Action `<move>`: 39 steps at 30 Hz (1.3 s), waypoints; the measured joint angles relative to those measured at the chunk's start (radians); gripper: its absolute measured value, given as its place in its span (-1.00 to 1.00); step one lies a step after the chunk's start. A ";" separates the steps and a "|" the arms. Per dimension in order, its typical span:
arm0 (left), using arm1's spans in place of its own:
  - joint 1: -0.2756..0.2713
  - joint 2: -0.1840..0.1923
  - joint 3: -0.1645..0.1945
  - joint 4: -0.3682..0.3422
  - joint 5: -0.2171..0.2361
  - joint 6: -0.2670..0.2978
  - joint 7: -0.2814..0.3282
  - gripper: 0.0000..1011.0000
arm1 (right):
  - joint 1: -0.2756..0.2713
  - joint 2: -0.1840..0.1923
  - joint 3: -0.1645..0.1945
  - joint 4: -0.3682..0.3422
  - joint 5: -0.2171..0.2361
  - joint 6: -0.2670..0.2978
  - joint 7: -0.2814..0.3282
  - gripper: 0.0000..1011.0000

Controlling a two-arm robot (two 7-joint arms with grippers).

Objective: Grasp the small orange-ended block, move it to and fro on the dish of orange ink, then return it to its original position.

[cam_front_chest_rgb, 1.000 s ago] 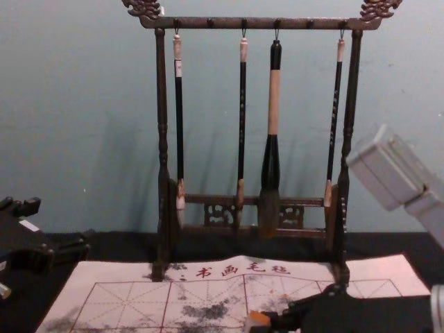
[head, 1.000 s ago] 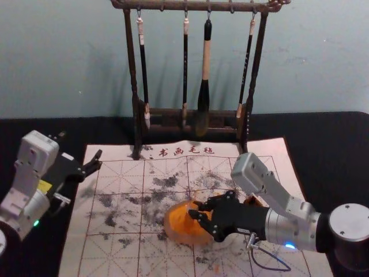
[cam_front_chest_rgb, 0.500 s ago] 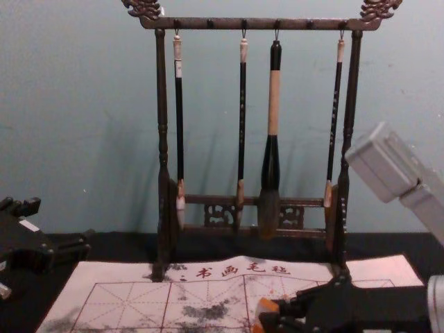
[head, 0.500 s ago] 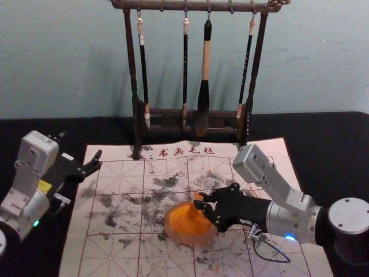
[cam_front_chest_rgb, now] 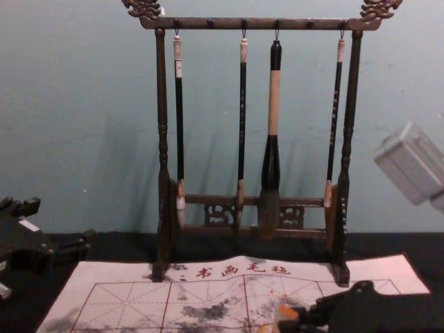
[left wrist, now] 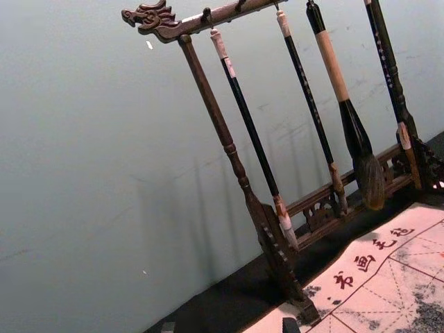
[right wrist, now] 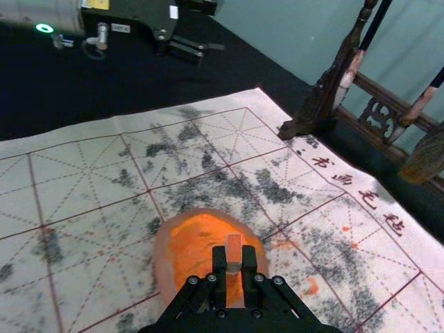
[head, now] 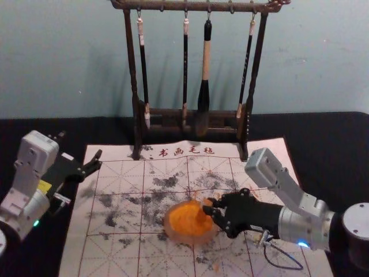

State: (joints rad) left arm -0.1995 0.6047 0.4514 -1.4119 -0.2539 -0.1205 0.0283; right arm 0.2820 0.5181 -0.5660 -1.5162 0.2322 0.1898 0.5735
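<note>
Orange on one face and paler on another, is clamped between the fingertips of the right gripper [head: 209, 206]. Reaches in from the right and holds the small orange-ended block [right wrist: 234, 251] over the right-hand side of the round dish [right wrist: 161, 262], with orange ink [right wrist: 193, 239] spread across its inside. Cannot tell contact with the ink from clearance above it. Parks the left gripper [head: 81, 145] near the left edge of the gridded calligraphy mat [head: 115, 259], fingers spread well apart. Beneath the dish, shows dark blotches on that mat, and dark red characters along its far side. Toward the back, stands upright as a dark wooden brush rack [cam_front_chest_rgb: 222, 23], with four calligraphy brushes [cam_front_chest_rgb: 273, 104] hanging tips down, the thickest second from the right.
</note>
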 joint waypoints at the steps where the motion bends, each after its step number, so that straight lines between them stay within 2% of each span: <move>1: 0.000 0.000 0.000 0.000 0.000 0.000 0.000 0.98 | -0.006 0.006 0.001 -0.009 0.003 0.002 0.003 -0.81; 7: 0.000 0.000 0.000 0.000 0.000 0.000 0.000 0.98 | -0.027 0.024 0.000 -0.038 0.016 0.005 0.013 -0.81; 12: 0.000 0.000 0.000 0.000 0.000 0.000 0.000 0.98 | -0.031 0.024 -0.008 -0.045 0.020 0.004 0.016 -0.81; 29: 0.000 0.000 0.000 0.000 0.000 0.000 0.000 0.98 | 0.031 -0.022 -0.051 0.015 -0.010 -0.009 0.021 -0.81; 39: 0.000 0.000 0.000 0.000 0.000 0.000 0.000 0.98 | 0.044 -0.030 -0.034 0.040 -0.017 -0.006 0.000 -0.81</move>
State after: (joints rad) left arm -0.1995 0.6047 0.4514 -1.4120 -0.2539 -0.1205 0.0283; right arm 0.3261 0.4878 -0.5996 -1.4766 0.2147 0.1840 0.5735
